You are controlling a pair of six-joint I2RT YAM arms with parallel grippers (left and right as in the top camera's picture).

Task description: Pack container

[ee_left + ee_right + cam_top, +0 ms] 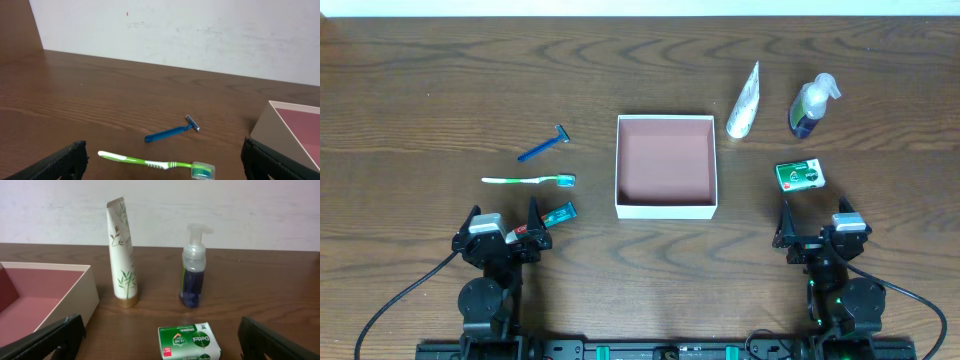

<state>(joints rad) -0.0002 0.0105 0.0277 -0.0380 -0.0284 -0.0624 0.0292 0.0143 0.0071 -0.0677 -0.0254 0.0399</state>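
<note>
Overhead, the open-topped container [666, 165] sits at the middle of the table [420, 80] — razor [544, 144] and toothbrush [528, 180] to its left, white tube [744, 100], pump bottle [812, 105] and green soap packet [800, 175] to its right. Left gripper [503, 212] and right gripper [815, 212] rest at the near edge — jaws spread wide.

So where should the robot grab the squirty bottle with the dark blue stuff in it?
Best guess: the pump bottle stands upright, so squeeze its round body below the pump, coming in level from the robot's side. The pump head is narrow and lopsided, a poor hold. Stay above the green soap packet lying in front.
</note>
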